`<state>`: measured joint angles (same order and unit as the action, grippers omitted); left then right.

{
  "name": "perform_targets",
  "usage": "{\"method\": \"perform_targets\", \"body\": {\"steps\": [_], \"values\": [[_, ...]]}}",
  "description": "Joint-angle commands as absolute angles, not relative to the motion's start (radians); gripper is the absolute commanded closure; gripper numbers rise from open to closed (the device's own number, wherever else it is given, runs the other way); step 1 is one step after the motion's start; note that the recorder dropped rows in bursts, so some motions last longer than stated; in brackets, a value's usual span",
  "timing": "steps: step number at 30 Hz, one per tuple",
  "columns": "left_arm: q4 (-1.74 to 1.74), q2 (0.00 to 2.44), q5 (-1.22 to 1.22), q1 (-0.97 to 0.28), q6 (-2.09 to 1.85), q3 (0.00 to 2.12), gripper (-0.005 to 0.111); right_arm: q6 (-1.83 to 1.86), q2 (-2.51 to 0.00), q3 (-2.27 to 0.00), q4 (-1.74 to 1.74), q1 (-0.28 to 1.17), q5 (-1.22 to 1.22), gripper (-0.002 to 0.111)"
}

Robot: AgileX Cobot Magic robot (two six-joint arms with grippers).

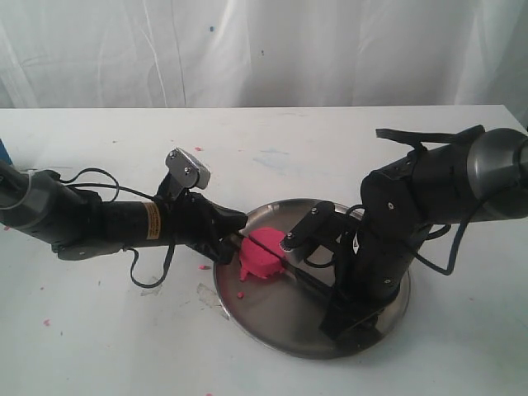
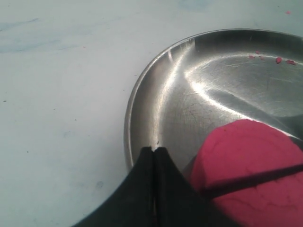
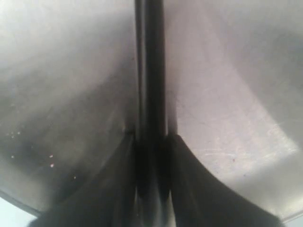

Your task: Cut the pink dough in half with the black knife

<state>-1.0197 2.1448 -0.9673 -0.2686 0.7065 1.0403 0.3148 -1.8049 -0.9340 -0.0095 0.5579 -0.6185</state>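
**Ana:** Pink dough sits on the left part of the steel plate, close to the rim — but start at the left. Why is the left gripper parked there?

**Ben:** Its fingers are pressed together with nothing between them. In the left wrist view their tips meet over the plate's rim, right beside the pink dough. My guess is it acts as a stop, bracing the lump so it cannot slide when the blade pushes. Whether it actually touches the dough, I cannot tell.

**Ana:** And that dark line across the dough?

**Ben:** That is the black knife, lying across the top of the lump roughly through its middle — a sensible line for two equal halves. From the exterior view the black knife runs from the dough back toward the right arm.

**Ana:** So the right gripper has it?

**Ben:** Yes, clamped on the handle. The right wrist view shows the knife running straight out between the two fingers, over bare steel. Holding it in line with the wrist probably lets the arm press straight down.

**Ana:** Is it cut yet?

**Ben:** The dough looks whole, so I judge the cut only begun.
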Motion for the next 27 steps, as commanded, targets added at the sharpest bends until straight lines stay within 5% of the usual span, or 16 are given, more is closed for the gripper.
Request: {"method": "perform_targets", "body": {"steps": [1,11,27], "values": [[-1.044,2.155,-0.862,-0.268,0.680,1.027,0.107,0.310,-1.808,-0.934,0.008,0.557,-0.605,0.108],[-0.933,2.152,-1.221,-0.241,0.630,1.025,0.107,0.310,-1.808,-0.934,0.006,0.557,-0.611,0.108],[-1.077,2.152,-1.151,-0.266,0.658,1.005,0.107,0.310,-1.808,-0.934,0.006,0.557,-0.613,0.108]]}}
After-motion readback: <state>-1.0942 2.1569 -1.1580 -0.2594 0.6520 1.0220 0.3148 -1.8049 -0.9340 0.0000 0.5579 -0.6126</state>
